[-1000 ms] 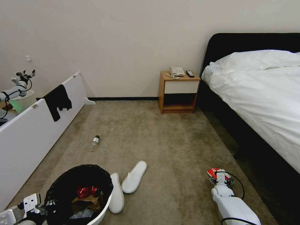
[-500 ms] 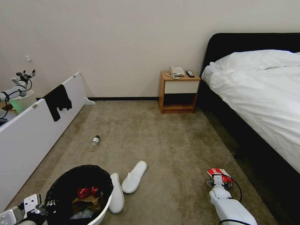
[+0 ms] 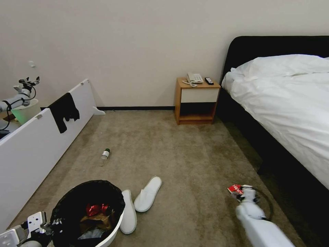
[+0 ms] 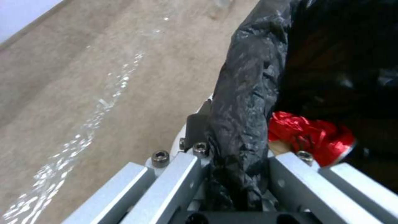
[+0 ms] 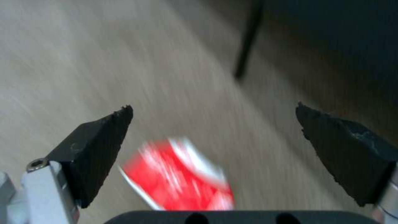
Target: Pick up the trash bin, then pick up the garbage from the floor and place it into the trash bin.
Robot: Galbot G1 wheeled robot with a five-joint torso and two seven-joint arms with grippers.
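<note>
On the carpet, bin: the trash bin (image 3: 113, 224) holds a red wrapper (image 3: 96, 209) and brown paper.
Left gripper (image 4: 238, 174): fingers pinch the bin's rim and black bag.
Right gripper (image 5: 213, 137): fingers wide open, well above one red snack packet (image 5: 180, 175), not touching.
Count: two white slippers (image 3: 147, 193), one small bottle (image 3: 105, 156).

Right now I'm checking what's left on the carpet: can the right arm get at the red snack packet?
Probably yes. The right gripper is open and rising, well above the red snack packet, which lies on bare carpet with nothing between them.
</note>
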